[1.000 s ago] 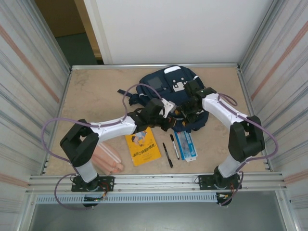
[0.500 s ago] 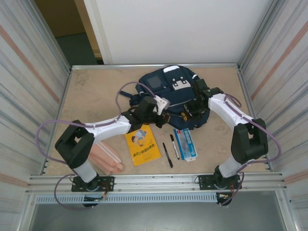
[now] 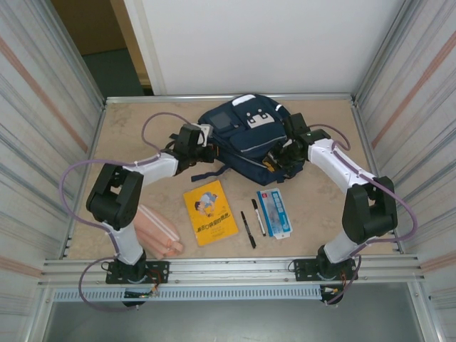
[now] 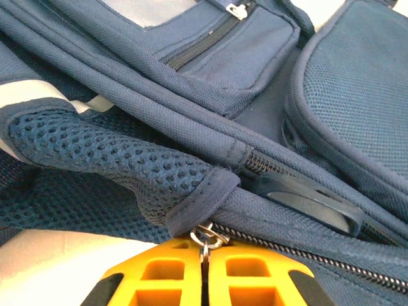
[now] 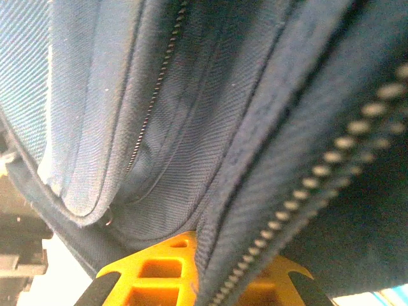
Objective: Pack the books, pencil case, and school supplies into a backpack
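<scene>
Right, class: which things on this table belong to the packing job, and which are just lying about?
For the job: backpack, book, pencil case, two black pens, blue-and-white box.
Just there: table, front rail, side walls; these are fixtures, not loose items.

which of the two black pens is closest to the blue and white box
The pen on the right, lying alongside the box; the other pen sits nearer the yellow book.

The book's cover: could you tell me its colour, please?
Yellow-orange with a blue-and-white cartoon figure; the book shows best in the top external view.
</scene>
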Action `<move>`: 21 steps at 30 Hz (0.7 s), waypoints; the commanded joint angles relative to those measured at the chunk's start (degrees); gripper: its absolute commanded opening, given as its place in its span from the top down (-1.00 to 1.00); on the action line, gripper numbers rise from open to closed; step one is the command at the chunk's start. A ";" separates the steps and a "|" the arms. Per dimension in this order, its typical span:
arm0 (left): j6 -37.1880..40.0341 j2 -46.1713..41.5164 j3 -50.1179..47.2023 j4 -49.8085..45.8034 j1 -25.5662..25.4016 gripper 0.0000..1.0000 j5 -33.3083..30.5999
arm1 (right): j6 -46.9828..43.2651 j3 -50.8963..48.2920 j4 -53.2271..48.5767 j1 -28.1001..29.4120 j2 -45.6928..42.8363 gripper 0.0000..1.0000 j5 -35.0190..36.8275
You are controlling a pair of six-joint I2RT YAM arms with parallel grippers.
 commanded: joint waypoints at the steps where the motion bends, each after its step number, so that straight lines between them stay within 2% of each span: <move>1: -2.67 -0.39 2.43 -0.70 2.62 0.98 -5.88 | -0.52 0.67 1.49 1.25 -0.16 0.96 -0.73; 4: -2.85 -2.37 1.88 -2.66 2.96 0.85 -6.47 | 0.30 1.33 4.81 2.69 1.55 0.89 -1.13; 8: -4.06 -7.49 -1.83 -5.20 4.19 0.50 -6.23 | 1.58 3.71 9.91 5.18 5.76 0.80 -1.06; 11: -7.63 -12.03 -4.88 -8.58 6.51 0.33 -1.52 | 2.43 6.56 12.55 8.34 9.96 0.75 1.36; 16: -10.90 -21.58 -8.60 -18.65 7.57 0.21 -1.40 | 0.52 10.47 16.50 13.74 17.03 0.60 6.83; 21: -12.33 -30.18 -11.58 -25.69 7.62 0.08 -0.42 | 2.01 12.63 18.84 16.28 22.06 0.43 6.96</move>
